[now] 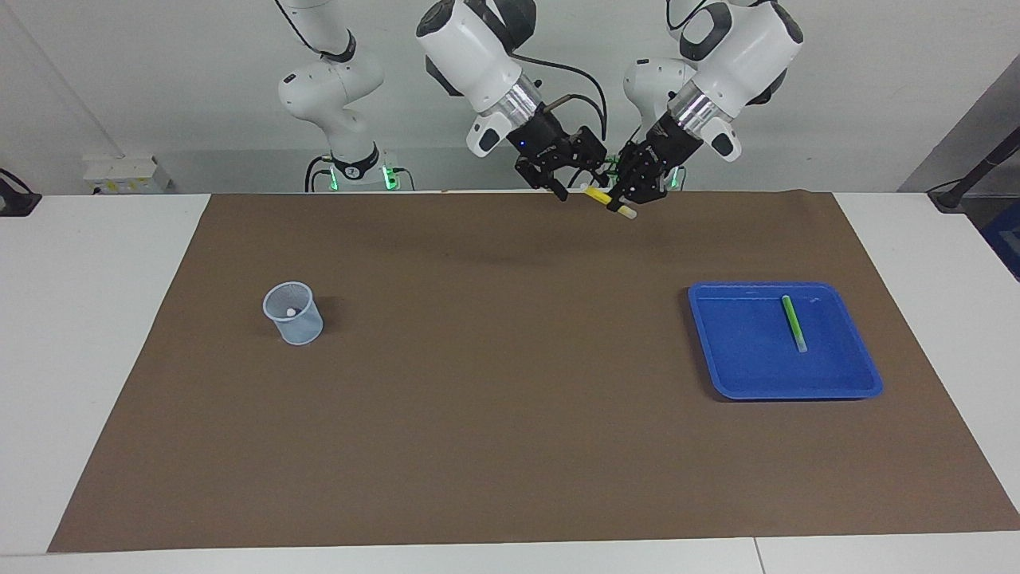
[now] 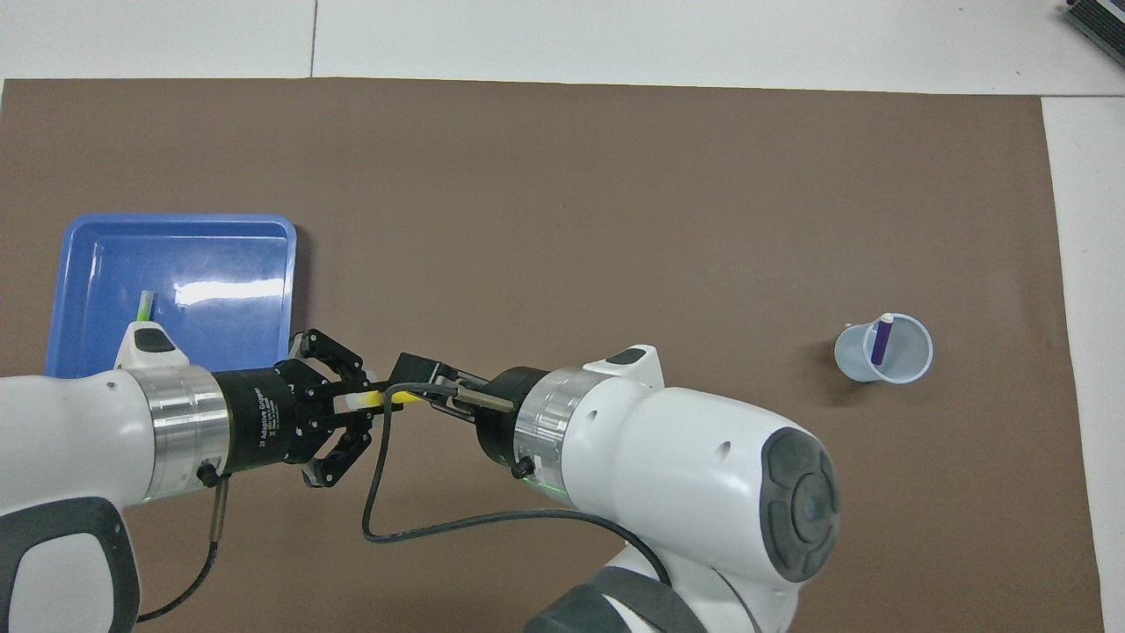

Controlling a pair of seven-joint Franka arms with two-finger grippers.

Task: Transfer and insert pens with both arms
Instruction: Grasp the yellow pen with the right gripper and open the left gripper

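In the facing view, at top centre, the left hand (image 1: 629,194) is clamped on the yellow pen (image 1: 609,200), held slanted in the air above the brown mat (image 1: 510,446). The right hand (image 1: 567,185) sits at the pen's free end; its fingers are still wide, but whether they are closing I cannot tell. That view shows the whole green pen (image 1: 793,323) in the blue tray (image 1: 868,387) at middle right. Only the overhead view shows the purple pen (image 2: 881,341) standing in the clear cup (image 2: 918,369) at middle right.
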